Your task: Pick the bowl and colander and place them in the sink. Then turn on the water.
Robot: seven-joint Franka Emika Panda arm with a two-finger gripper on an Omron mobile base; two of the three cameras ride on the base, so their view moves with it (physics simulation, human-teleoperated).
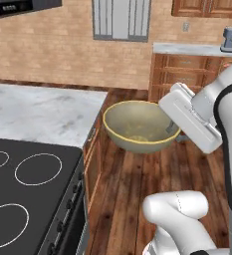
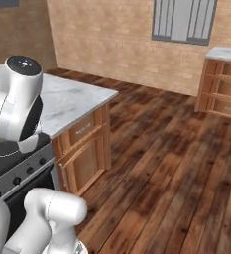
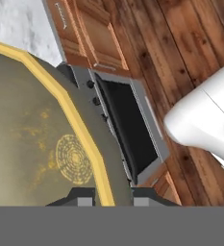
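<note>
1. Far left in the left base view, the black stovetop [image 1: 28,194] with its ring marks is sitting at the near left corner, and the marble surface [image 1: 43,112] is running behind it to its right edge. Neither is carrying any task item here.
2. Just right of that edge, the bowl [image 1: 139,126] is hanging in the air over the wooden floor [image 1: 132,184], off the surface altogether. Judgement: it is in transit toward the sink.
3. Right of the bowl, the gripper [image 1: 173,130] is meeting the bowl's right rim. In the hand view the two fingers [image 3: 80,197] are straddling the golden rim, one inside and one outside, clenched on the bowl wall.
4. Judgement: pinching the rim suits a wide, smooth, handle-less bowl, since the fingers could not be spanning its full width.
5. Orientation: the bowl is round, so it has no real long axis. Its mouth is facing up and tipping slightly toward the camera in the left base view, the inside showing. Judgement: the one-sided hold is probably letting it tilt.
6. Still to do, as judged: bowl into the sink, then colander, then water.
</note>
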